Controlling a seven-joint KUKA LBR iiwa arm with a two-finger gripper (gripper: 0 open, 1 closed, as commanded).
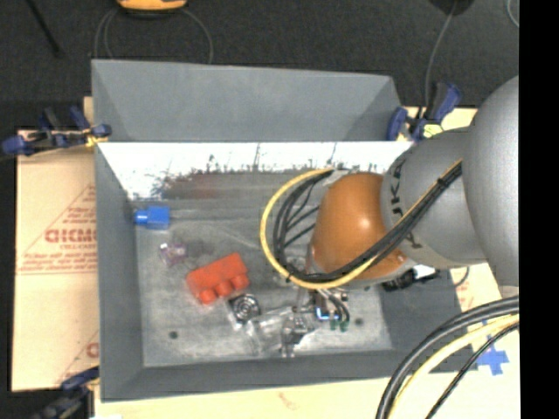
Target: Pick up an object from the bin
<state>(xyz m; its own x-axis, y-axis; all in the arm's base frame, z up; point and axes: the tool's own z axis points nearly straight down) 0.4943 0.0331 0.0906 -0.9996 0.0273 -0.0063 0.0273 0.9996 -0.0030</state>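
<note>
Clear plastic pieces (266, 328) lie in a small huddle on the floor of the bin (244, 103), right at the tip of the end effector (307, 317) and spreading out from it to the left in my view. From my seat the end effector sits low among them, at the near side of the bin. Its tip is either touching the nearest piece or just over it; I cannot tell which. I also cannot tell how far open it is, or whether it has hold of anything, because the tip is small and dark and mixed in with the glinting plastic. The orange cover (349, 225) on the wrist sits just above it, with black and yellow cables (279, 225) looped round.

Left of the end effector and a little up, just past the clear pieces, I see a round silvery piece (245, 305). Further the same way lies a red brick (217, 278) with studs along one side, tilted, near the silvery piece but apart from it. Beyond the brick is a small pale purplish see-through bit (172, 252). Well apart from the end effector, toward the far left corner, a small blue block (152, 217) sits at the foot of the bin's wall.
</note>
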